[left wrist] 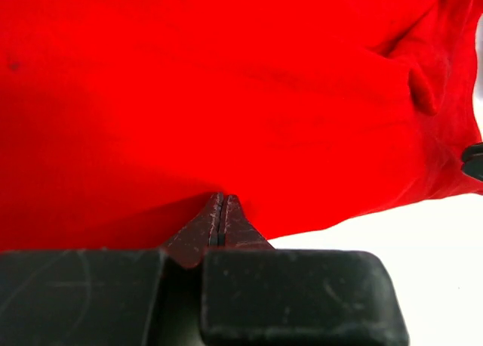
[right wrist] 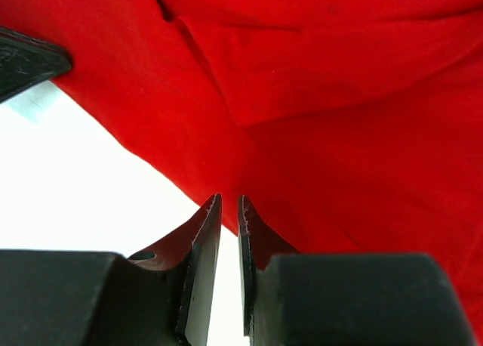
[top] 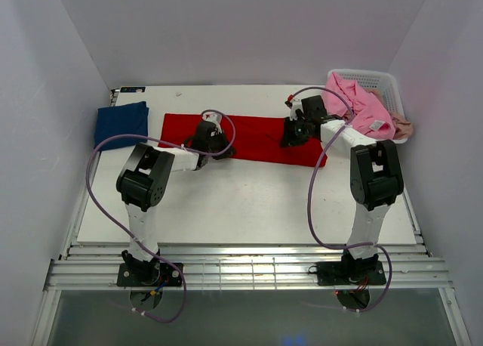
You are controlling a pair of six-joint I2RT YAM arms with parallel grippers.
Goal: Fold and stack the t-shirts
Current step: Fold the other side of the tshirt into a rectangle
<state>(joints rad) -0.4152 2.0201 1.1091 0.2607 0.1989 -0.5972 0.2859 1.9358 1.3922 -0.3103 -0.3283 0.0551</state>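
Overhead camera looks down; wrist cameras closely share red t-shirt (top: pixel 256 138).

Light in the top view is bright, even and diffuse, with no single source visible; the white walls (top: pixel 249 29) look uniformly lit. The left arm (top: pixel 143 180) and right arm (top: pixel 373 172) cast only faint, soft-edged shadows on the surface (top: pixel 249 202). A pale bluish reflection sits on the shiny panel (top: pixel 241 316) at the bottom edge. That view is sharp throughout. In both wrist views the surface burns out to blank white, and the red t-shirt (left wrist: pixel 226 97) is so saturated that its weave is lost; only folds show, as darker bands. The nearest foreground there is slightly soft.
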